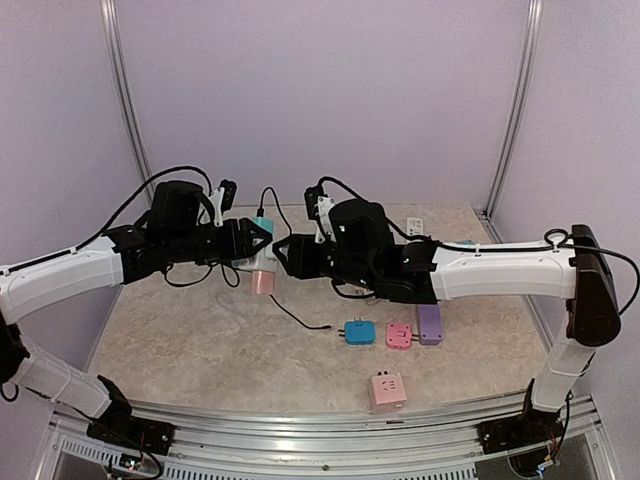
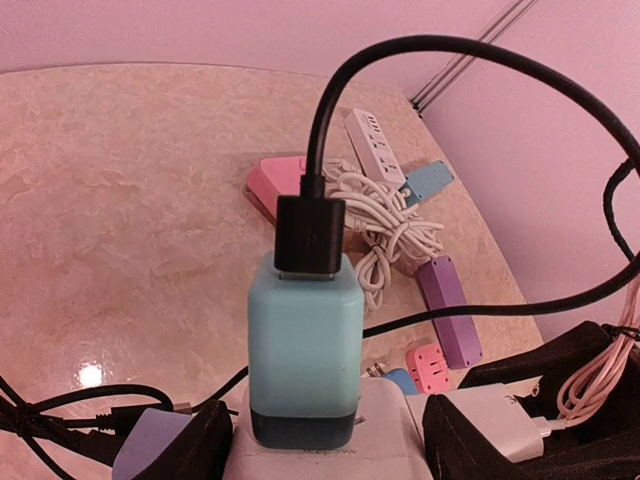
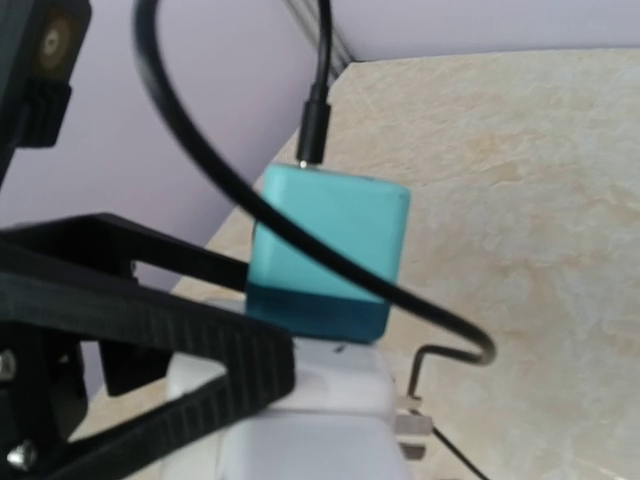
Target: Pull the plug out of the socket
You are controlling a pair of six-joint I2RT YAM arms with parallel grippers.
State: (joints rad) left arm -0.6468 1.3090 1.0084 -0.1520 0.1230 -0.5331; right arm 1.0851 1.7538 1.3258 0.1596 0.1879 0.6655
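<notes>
Left wrist view: left gripper (image 2: 325, 445) clamps the white socket (image 2: 300, 458); the rigid, smooth teal plug (image 2: 303, 340) should suit a sidewall pinch; right gripper (image 1: 290, 255) state indeterminate.

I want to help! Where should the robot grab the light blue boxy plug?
Grip the light blue boxy plastic plug by its two flat sides, above the dark band, from the side. It sticks straight out of the white socket block; the black cable on top would bend.
</notes>
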